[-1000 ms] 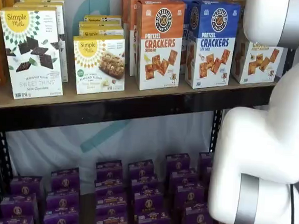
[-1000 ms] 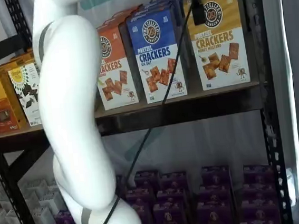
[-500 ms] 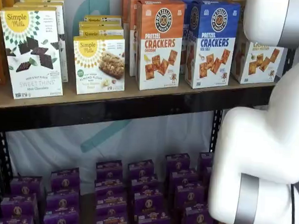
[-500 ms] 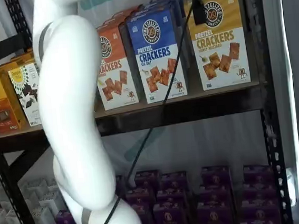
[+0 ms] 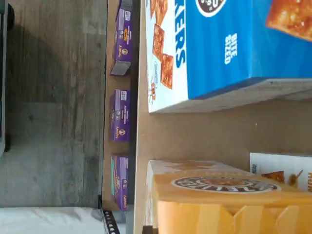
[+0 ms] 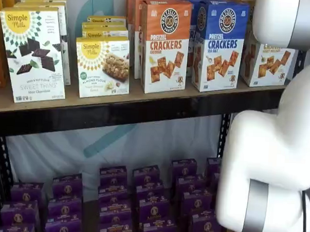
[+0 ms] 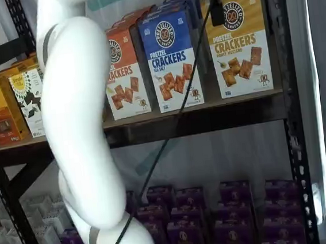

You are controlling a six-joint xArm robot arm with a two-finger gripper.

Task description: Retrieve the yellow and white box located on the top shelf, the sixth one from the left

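Note:
The yellow and white box (image 7: pixel 239 45) stands upright at the right end of the top shelf (image 7: pixel 197 118), next to the blue box (image 7: pixel 174 57). In a shelf view my gripper (image 7: pixel 217 10) hangs from the top edge with a cable beside it. One black finger lies on the box's upper front face, and the gripper is shut on the box's top. In a shelf view the same box (image 6: pixel 265 64) is partly hidden behind my white arm (image 6: pixel 277 152). The wrist view shows the box's yellow top (image 5: pixel 224 204) close below the camera.
The blue box (image 6: pixel 220 44) and an orange cracker box (image 6: pixel 165 47) stand close to the left of the yellow one. White Simple Mills boxes (image 6: pixel 34 54) fill the shelf's left part. Small purple boxes (image 6: pixel 141 202) sit on the level below. A black upright (image 7: pixel 289 115) flanks the shelf's right end.
The yellow and white box has shifted very slightly upward under the finger. My arm has moved a little; the other boxes stay put.

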